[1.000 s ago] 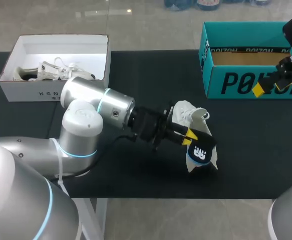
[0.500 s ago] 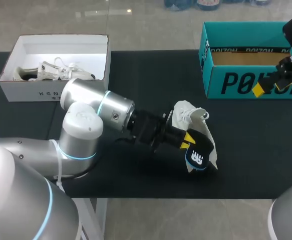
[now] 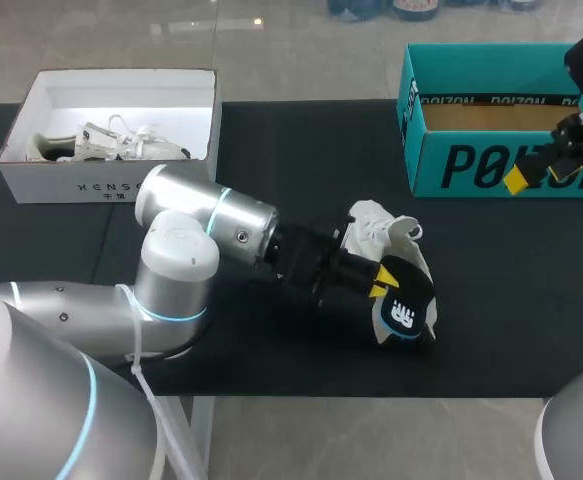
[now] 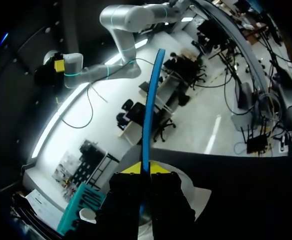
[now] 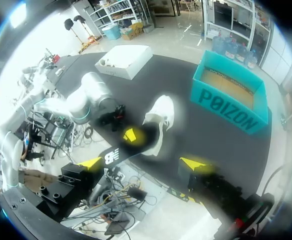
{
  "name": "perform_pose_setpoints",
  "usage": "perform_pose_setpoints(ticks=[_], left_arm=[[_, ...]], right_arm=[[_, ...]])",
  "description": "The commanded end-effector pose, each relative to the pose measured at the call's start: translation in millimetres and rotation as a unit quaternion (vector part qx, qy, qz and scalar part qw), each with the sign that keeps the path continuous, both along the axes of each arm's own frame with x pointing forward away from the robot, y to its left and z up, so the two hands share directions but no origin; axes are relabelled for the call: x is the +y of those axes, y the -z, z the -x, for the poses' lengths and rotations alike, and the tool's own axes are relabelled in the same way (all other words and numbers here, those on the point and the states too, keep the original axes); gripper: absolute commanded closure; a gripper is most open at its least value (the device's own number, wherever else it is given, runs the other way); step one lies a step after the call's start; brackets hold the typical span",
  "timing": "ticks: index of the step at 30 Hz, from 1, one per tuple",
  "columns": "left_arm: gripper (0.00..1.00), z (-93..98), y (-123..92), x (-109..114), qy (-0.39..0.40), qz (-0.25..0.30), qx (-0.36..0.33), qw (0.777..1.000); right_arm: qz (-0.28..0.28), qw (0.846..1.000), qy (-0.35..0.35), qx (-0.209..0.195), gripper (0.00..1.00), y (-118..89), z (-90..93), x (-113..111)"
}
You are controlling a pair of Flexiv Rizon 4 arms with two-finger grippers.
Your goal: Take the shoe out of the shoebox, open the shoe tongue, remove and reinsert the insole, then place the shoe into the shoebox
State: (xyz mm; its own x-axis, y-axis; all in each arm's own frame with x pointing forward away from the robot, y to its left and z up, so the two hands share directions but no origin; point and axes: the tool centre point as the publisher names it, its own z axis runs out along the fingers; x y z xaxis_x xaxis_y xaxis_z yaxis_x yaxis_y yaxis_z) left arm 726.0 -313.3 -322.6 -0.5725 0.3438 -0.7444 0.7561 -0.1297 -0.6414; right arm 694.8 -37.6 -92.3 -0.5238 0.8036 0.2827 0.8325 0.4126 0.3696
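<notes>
A white shoe point(image 3: 374, 224) lies on the black table point(image 3: 271, 150), right of centre. My left gripper point(image 3: 380, 281) is at the shoe's near side, shut on a black insole point(image 3: 404, 306) with a white logo and a blue edge. The insole stands tilted over the shoe's near end. Seen edge-on in the left wrist view, the insole point(image 4: 149, 115) is a thin blue strip pinched between the yellow tips of the left gripper point(image 4: 144, 169). My right gripper point(image 3: 533, 172) hangs open high in front of the teal shoebox point(image 3: 471, 165). From the right wrist view, shoe point(image 5: 162, 113) and insole point(image 5: 123, 150) lie far below the right gripper point(image 5: 144, 164).
The teal shoebox point(image 5: 226, 102) stands open at the back right. A white box point(image 3: 101, 182) holding another white shoe point(image 3: 106, 142) sits at the back left; it also shows as the white box point(image 5: 125, 60) beyond my left arm point(image 5: 93, 100).
My left arm has pushed a little to the right and lower, carrying the insole with it down into the shoe's opening. The right arm has not moved.
</notes>
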Motion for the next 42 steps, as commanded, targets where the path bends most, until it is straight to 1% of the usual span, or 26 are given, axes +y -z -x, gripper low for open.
perform_pose_setpoints(ticks=[1,16,19,26,32,34,35,36,38,39,40,41,42], left_arm=[[1.0,-6.4,9.4,-9.6,-0.005,0.001,0.001,1.0],[1.0,-22.3,11.5,20.7,-0.064,-0.038,-0.004,0.997],[1.0,-27.2,17.0,18.9,-0.067,-0.049,-0.008,0.996],[1.0,-37.6,33.2,6.5,-0.067,-0.07,-0.017,0.995],[1.0,-44.2,47.6,7.0,-0.07,-0.08,-0.014,0.994],[1.0,-44.9,49.0,8.0,-0.072,-0.08,-0.01,0.994],[0.77,-45.1,48.7,8.8,-0.073,-0.079,-0.009,0.994],[0.63,-45.1,47.4,9.9,-0.074,-0.079,-0.009,0.994],[0.59,-45.2,43.3,10.7,-0.075,-0.077,-0.01,0.994],[0.55,-46.1,41.6,11.1,-0.075,-0.076,-0.012,0.994],[0.37,-46.2,38.9,11.3,-0.075,-0.075,-0.014,0.994],[0.23,-45.5,35.2,11.3,-0.076,-0.074,-0.016,0.994],[0.06,-45.4,33.1,11.2,-0.076,-0.073,-0.017,0.994]], right_arm=[[0.002,1.0,0.0,0.004,0.0,-0.9,-3.1,1.6],[0.002,1.0,0.0,0.004,0.0,-0.9,-3.1,1.6],[0.002,1.0,0.0,0.004,0.0,-0.9,-3.1,1.6],[0.002,1.0,0.0,0.004,0.0,-0.9,-3.1,1.6],[0.002,1.0,0.0,0.004,0.0,-0.9,-3.1,1.6],[0.002,1.0,0.0,0.004,0.0,-0.9,-3.1,1.6],[0.002,1.0,0.0,0.004,0.0,-0.9,-3.1,1.6],[0.002,1.0,0.0,0.004,0.0,-0.9,-3.1,1.6],[0.002,1.0,0.0,0.004,0.0,-0.9,-3.1,1.6],[0.002,1.0,0.0,0.004,0.0,-0.9,-3.1,1.6],[0.002,1.0,0.0,0.004,0.0,-0.9,-3.1,1.6],[0.002,1.0,0.0,0.004,0.0,-0.9,-3.1,1.6],[0.002,1.0,0.0,0.004,0.0,-0.9,-3.1,1.6]])
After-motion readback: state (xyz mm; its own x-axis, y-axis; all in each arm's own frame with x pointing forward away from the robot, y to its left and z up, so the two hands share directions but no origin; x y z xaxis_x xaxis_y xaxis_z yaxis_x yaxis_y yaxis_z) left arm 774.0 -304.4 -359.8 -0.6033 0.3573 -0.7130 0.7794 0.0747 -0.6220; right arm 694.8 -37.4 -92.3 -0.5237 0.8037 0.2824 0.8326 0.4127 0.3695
